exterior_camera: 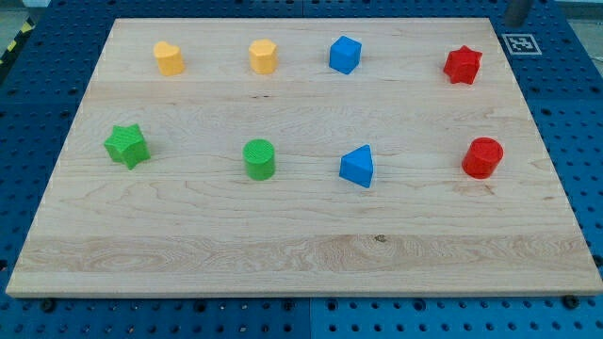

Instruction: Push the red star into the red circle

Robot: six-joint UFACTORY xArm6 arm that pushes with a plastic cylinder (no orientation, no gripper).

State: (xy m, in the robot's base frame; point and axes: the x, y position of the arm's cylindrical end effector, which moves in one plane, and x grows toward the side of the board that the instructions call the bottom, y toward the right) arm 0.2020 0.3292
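The red star [463, 65] lies at the view's upper right on the wooden board [301, 254]. The red circle [482, 157], a short cylinder, stands below it near the board's right edge, about a hundred pixels further down the view. My tip [516, 22] shows at the view's top right corner, just off the board's top edge, above and to the right of the red star and apart from it.
A blue cube-like block [345, 55] and two yellow blocks [263, 56] [169, 58] lie along the top row. A green star [126, 146], a green cylinder [259, 159] and a blue triangle [357, 167] lie in the lower row. A marker tag [518, 43] sits beside the board's top right corner.
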